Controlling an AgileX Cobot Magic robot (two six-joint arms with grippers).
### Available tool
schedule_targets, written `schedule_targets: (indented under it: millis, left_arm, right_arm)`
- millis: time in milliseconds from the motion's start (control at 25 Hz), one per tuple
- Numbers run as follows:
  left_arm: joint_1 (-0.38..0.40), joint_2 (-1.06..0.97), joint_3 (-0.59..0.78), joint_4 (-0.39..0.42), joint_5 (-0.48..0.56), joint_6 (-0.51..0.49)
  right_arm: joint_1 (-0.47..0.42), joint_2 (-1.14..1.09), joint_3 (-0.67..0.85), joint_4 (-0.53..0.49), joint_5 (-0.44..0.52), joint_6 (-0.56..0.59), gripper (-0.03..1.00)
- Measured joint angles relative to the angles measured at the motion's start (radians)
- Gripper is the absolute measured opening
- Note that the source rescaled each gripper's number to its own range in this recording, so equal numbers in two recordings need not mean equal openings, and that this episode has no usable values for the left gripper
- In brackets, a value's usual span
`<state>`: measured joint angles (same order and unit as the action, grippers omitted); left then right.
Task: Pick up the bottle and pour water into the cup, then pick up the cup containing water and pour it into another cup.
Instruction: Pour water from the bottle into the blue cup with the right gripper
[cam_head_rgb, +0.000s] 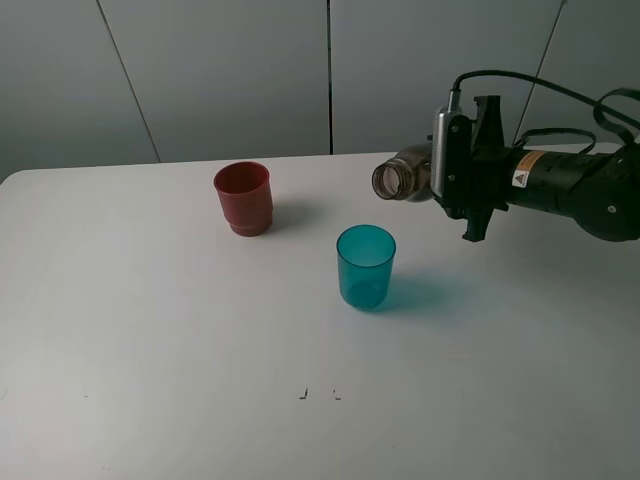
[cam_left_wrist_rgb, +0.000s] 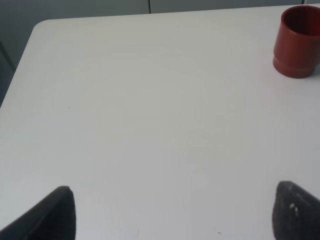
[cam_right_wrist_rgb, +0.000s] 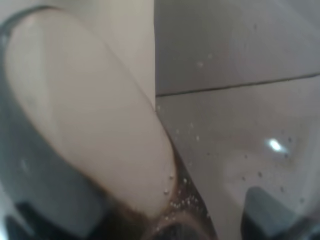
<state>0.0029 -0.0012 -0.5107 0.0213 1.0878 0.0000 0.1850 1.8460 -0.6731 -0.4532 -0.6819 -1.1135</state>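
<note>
1. My right gripper (cam_head_rgb: 452, 168) is closed tight on the tall, smoky grey-brown translucent plastic bottle (cam_head_rgb: 400, 178), at the upper right of the high view. I hold it by the body, behind the narrow neck.
2. The bottle lies tipped almost level, its uncapped mouth pointing toward the middle of the frame. It is higher in the picture than the teal-blue translucent plastic tumbler (cam_head_rgb: 365, 266) and a little to the right. I can see no stream leaving it.
3. My left gripper (cam_left_wrist_rgb: 172, 215) has its jaws spread wide over the bare white table (cam_head_rgb: 150, 350) and holds nothing.
4. Handling, as I judge it: the bottle's thin plastic wall is smooth and likely gives under a hard squeeze, and its weight shifts as the water runs. The broad body is the place to grip, never the neck.
5. The tumbler looks light, smooth and slightly tapered, so it may slip or tip. I would take it mid-wall, below the rim.
6. The opaque dark red plastic cup (cam_head_rgb: 243, 198) stands upright at the upper left of centre, well apart from the tumbler. Its stepped, narrower base makes it less steady if nudged.
</note>
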Motion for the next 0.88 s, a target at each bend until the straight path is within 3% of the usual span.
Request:
schedule_targets:
  millis: [880]
  left_arm:
    - [0.000, 0.000, 0.000, 0.000, 0.000, 0.000]
  right_arm:
    - [0.000, 0.000, -0.029, 0.000, 0.014, -0.004, 0.00]
